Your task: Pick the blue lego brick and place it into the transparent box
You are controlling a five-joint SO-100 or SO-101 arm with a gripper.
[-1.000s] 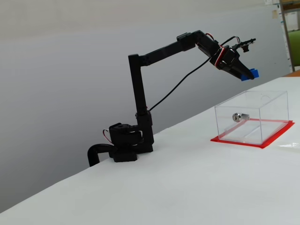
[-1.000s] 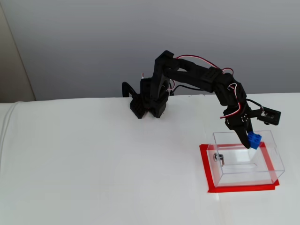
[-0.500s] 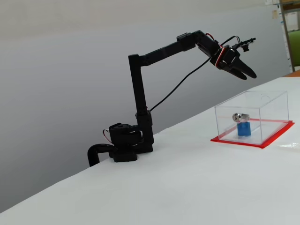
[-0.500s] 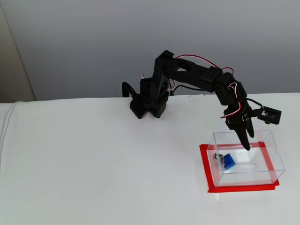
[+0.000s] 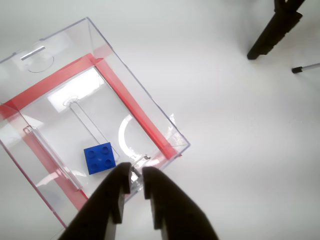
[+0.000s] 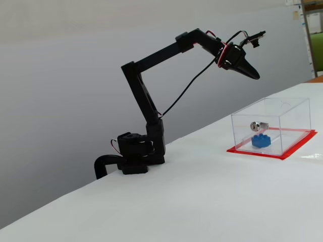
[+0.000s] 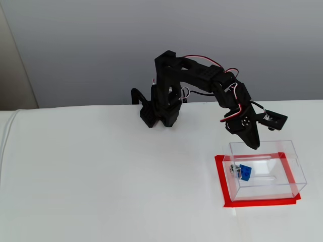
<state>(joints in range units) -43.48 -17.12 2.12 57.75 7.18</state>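
The blue lego brick [image 5: 100, 158] lies studs up on the floor of the transparent box [image 5: 136, 86], close to the silver lock [image 5: 139, 161] on its wall. Both fixed views show the brick [image 6: 260, 141] [image 7: 245, 172] inside the box [image 6: 293, 114] [image 7: 283, 177], which stands on a red base [image 6: 298, 144] [image 7: 220, 182]. My gripper [image 6: 256, 77] [image 7: 255, 146] hangs in the air above and to the left of the box, shut and holding nothing. In the wrist view the gripper [image 5: 136, 176] points at the box's near wall, its fingers a narrow slit apart.
The arm's base [image 6: 133, 157] [image 7: 159, 113] is clamped at the table's back edge. A black stand leg [image 5: 272, 30] shows at the top right of the wrist view. White tabletop surrounds the box, and a shelf [image 6: 314, 35] stands far right.
The gripper opened over the box and the blue brick dropped in, then settled by the lock. Since then the arm has pulled back toward its base and the fingers have closed.
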